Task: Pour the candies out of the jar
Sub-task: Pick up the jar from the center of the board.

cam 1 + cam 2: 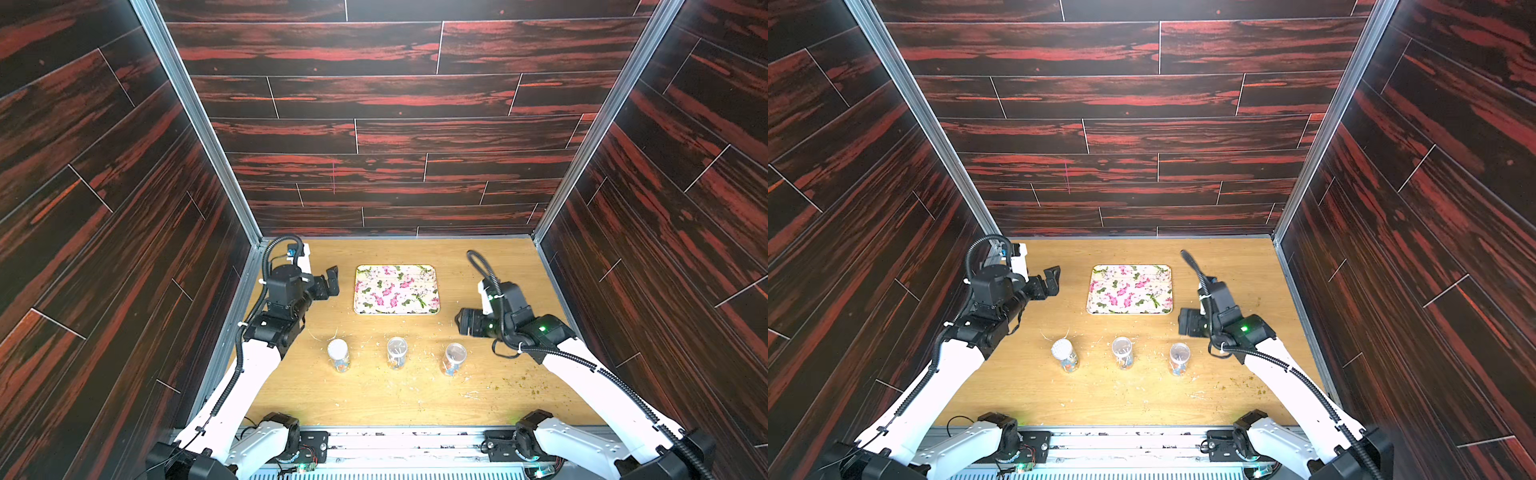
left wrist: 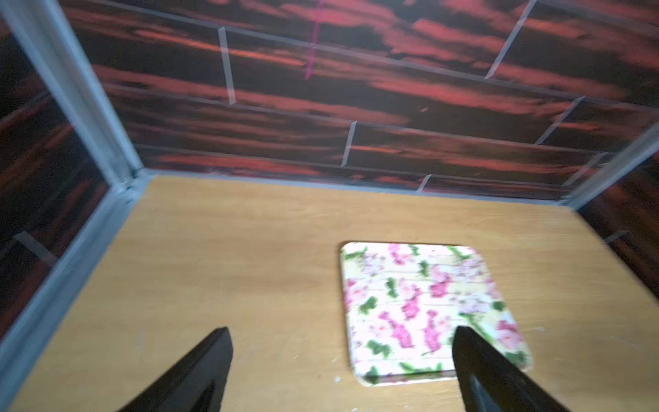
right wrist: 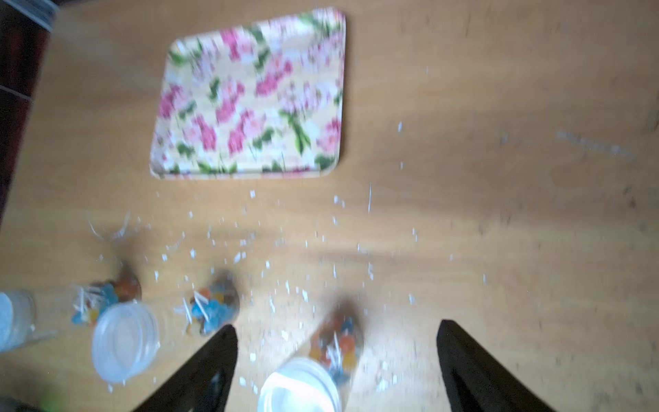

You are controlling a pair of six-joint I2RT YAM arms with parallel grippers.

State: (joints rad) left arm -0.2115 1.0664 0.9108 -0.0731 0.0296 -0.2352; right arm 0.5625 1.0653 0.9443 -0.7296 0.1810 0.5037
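Candies (image 3: pixel 214 310) largest in right wrist view

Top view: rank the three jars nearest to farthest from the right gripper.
1. the right jar, at the row's right end, close by the right gripper.
2. the middle jar, centre of the row, in front of the tray.
3. the left jar, at the row's far end, on the left arm's side.

Robot test booth, panelled walls (image 1: pixel 374 104), aluminium frame (image 1: pixel 195 116)
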